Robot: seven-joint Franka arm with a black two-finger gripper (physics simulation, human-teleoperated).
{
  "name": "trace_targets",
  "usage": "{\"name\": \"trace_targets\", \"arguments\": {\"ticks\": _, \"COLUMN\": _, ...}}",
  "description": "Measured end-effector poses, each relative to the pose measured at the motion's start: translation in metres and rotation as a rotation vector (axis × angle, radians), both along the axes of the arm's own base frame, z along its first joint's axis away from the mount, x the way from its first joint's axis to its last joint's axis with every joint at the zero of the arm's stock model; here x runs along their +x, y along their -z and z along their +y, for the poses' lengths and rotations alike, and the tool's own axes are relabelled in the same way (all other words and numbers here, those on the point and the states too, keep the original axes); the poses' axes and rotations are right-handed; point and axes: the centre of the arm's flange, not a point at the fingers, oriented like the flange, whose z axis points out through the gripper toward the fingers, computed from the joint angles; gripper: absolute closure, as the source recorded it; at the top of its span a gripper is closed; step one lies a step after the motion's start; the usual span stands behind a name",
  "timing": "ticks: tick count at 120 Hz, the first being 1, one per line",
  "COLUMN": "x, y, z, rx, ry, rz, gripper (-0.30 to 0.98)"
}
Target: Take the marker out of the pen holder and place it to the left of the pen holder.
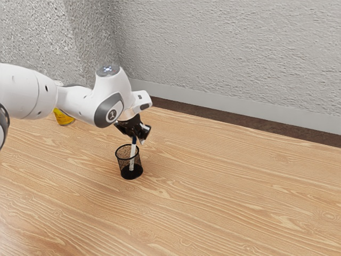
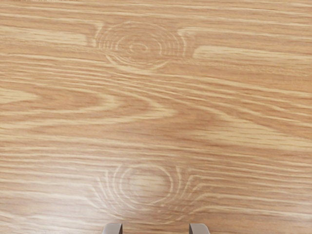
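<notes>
My gripper (image 1: 137,140) is just above the pen holder, at the top end of the marker. In the wrist view, the gripper (image 2: 155,229) has its two fingertips wide apart at the lower edge, with tabletop between them. The white marker (image 1: 132,156) leans slightly inside the black mesh pen holder (image 1: 139,166), its dark upper end beside the fingers. Its lower end rests inside, near the holder's bottom. Whether a finger touches the marker is hard to tell.
A yellow can (image 1: 64,118) stands partly behind the arm at the exterior view's left. The wooden table (image 1: 229,186) stretches around the holder, and a textured wall (image 1: 240,58) rises beyond its far edge.
</notes>
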Motion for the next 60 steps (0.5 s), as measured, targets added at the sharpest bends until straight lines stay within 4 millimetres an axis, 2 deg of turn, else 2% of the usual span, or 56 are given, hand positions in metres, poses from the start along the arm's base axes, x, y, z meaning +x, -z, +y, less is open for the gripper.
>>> {"name": "trace_targets", "arguments": {"ticks": 30, "x": -0.003, "y": -0.001, "z": 0.0, "rx": 0.005, "ry": 0.009, "rz": -0.001, "gripper": 0.71}}
{"name": "trace_targets", "arguments": {"ticks": 60, "x": -0.014, "y": -0.003, "z": 0.001, "rx": 0.006, "ry": 0.005, "rz": -0.001, "gripper": 0.73}}
